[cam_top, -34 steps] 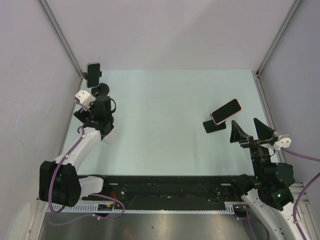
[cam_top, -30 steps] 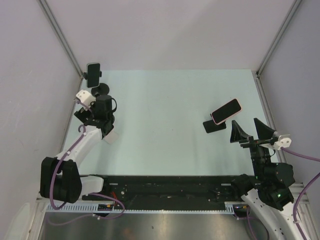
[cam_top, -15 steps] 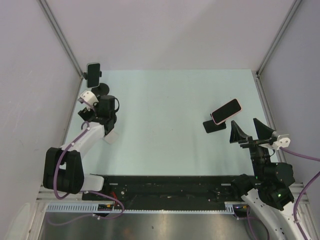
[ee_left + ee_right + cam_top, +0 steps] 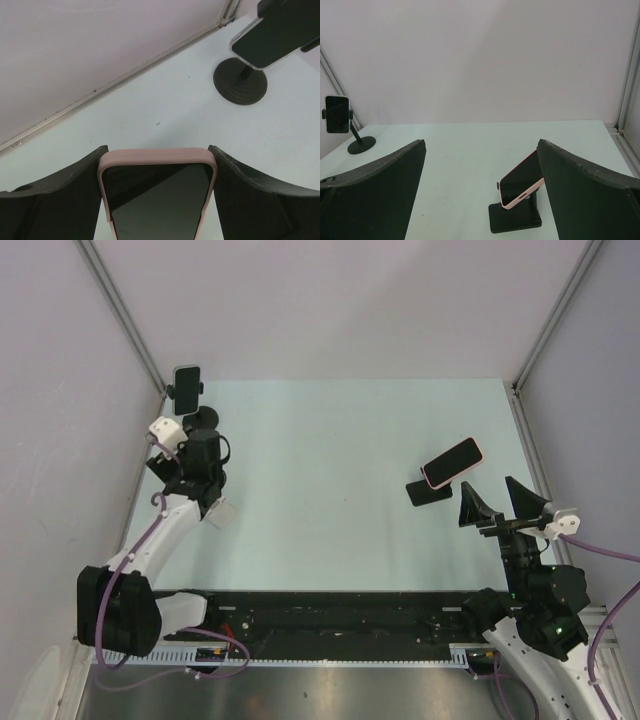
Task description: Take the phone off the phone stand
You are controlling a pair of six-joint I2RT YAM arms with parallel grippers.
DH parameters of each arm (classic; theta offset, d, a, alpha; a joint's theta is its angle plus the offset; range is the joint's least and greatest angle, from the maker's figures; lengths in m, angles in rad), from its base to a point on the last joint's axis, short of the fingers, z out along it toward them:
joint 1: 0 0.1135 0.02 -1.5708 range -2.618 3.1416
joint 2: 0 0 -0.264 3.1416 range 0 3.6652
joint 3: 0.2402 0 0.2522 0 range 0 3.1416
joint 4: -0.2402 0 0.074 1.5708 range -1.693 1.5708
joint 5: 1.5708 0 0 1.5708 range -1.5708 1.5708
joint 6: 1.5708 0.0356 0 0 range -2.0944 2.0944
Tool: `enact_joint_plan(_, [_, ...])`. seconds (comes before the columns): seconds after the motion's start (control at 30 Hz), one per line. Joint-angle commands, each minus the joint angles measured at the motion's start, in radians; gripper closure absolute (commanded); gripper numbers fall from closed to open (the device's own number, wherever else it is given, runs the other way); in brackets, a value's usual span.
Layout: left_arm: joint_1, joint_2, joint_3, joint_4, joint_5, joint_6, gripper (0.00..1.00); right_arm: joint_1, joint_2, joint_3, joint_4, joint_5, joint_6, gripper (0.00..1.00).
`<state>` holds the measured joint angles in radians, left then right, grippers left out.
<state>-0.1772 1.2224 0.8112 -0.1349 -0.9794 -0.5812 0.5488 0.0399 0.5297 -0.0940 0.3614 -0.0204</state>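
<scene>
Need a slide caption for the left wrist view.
Left gripper clamps a pink-cased phone between its fingers; a second phone sits on a round-base stand beyond.

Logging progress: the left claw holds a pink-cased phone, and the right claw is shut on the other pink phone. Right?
Not quite. The right wrist view shows the right claw open, short of the other pink phone, which leans on its stand. The left claw does hold a pink-cased phone.

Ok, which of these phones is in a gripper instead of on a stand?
The pink-cased phone clamped in the left gripper. The pale-cased phone sits on the pole stand far left; the other pink phone leans on the low stand.
</scene>
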Motion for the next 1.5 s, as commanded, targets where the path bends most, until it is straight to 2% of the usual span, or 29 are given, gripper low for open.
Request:
enact_joint_plan(0.0, [-0.008,-0.092,0.089,0.031,0.013,0.111,0.94,0.005,-0.012,0.032,0.013,-0.002,-0.018,0.0])
enact_joint_plan(0.07, [-0.021,-0.119,0.123,0.031,0.069,0.151,0.99,0.005,-0.011,0.032,0.014,-0.048,-0.019,0.0])
enact_joint_plan(0.2, [-0.086,-0.15,0.184,0.014,0.169,0.273,1.0,-0.006,-0.005,0.033,0.031,-0.166,-0.021,0.01])
enact_joint_plan(0.37, [-0.186,-0.166,0.27,-0.054,0.254,0.319,1.0,-0.027,0.092,0.098,-0.004,-0.286,0.045,0.0])
enact_joint_plan(0.5, [-0.234,-0.161,0.328,-0.173,0.385,0.217,1.0,-0.026,0.259,0.139,-0.032,-0.444,0.167,0.0])
enact_joint_plan(0.53, [-0.235,-0.162,0.338,-0.186,0.457,0.196,1.0,-0.026,0.328,0.139,-0.02,-0.487,0.224,0.0])
enact_joint_plan(0.57, [-0.237,-0.161,0.339,-0.198,0.499,0.176,1.0,-0.026,0.36,0.139,-0.009,-0.584,0.247,0.0])
enact_joint_plan(0.67, [-0.248,-0.161,0.332,-0.227,0.636,0.112,1.0,-0.023,0.499,0.139,0.046,-0.744,0.333,0.0])
enact_joint_plan(0.87, [-0.294,-0.152,0.263,-0.232,0.795,0.011,1.0,0.013,0.739,0.13,0.154,-0.916,0.43,0.0])
enact_joint_plan(1.03, [-0.37,-0.127,0.211,-0.232,0.831,-0.046,1.0,0.138,0.986,0.105,0.316,-0.857,0.53,0.0])
enact_joint_plan(1.1, [-0.404,-0.118,0.198,-0.232,0.843,-0.066,1.0,0.23,1.078,0.104,0.414,-0.829,0.553,0.0])
enact_joint_plan(1.23, [-0.456,-0.115,0.169,-0.23,0.849,-0.091,1.0,0.315,1.24,0.092,0.624,-0.797,0.655,0.12])
enact_joint_plan(1.27, [-0.475,-0.115,0.164,-0.229,0.851,-0.094,1.0,0.33,1.27,0.089,0.693,-0.796,0.671,0.19])
enact_joint_plan(1.47, [-0.515,-0.132,0.141,-0.23,0.86,-0.118,0.99,0.387,1.397,0.087,0.826,-0.745,0.706,0.35])
